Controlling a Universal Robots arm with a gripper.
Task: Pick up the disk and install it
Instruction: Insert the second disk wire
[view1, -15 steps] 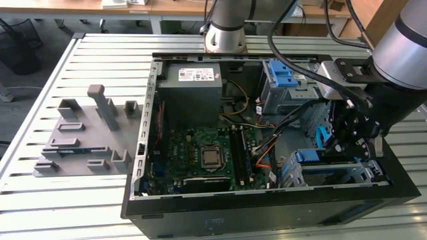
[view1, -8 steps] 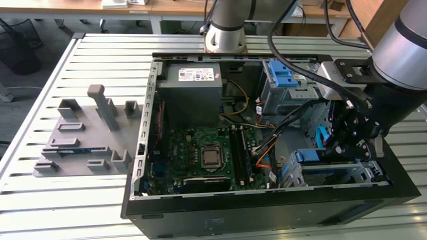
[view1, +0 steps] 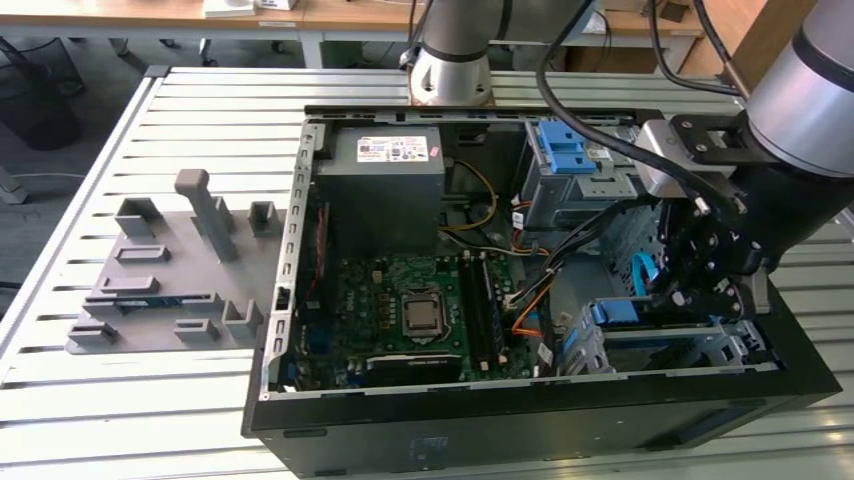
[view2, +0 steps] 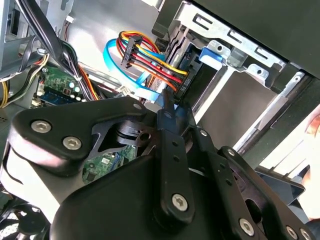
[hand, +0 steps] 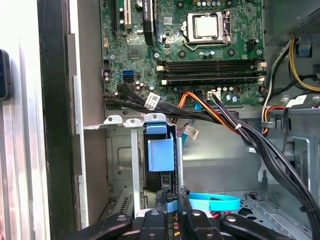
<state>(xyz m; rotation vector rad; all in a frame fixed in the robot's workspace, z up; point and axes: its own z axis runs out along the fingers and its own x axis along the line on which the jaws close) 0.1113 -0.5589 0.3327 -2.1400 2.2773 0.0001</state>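
- The open computer case (view1: 534, 400) lies on its side on a slatted metal table (view1: 80, 420); everything below is placed against that case.
- The gripper (view1: 694, 290) reaches down into the case's front corner, at the exterior view's right, just above the lower drive cage (view1: 667, 345).
- The disk (hand: 161, 160) sits upright in a slot of that drive cage — its blue carrier bracket shows at the top edge, and in the exterior view the same blue edge (view1: 634, 312) sits level with the cage rim.
- In the first wrist view the gripper's fingertips (hand: 159, 199) stand close together right at the disk's near end (whether they pinch it or merely touch it, I cannot tell).
- A light-blue flat data cable (hand: 215, 202) curls just beside the fingers.
- The motherboard (view1: 414, 310) fills the case floor beside the cage, and a grey power supply (view1: 387, 170) sits at the far end.
- A grey parts fixture (view1: 174, 270) rests on the table, right beside the case.
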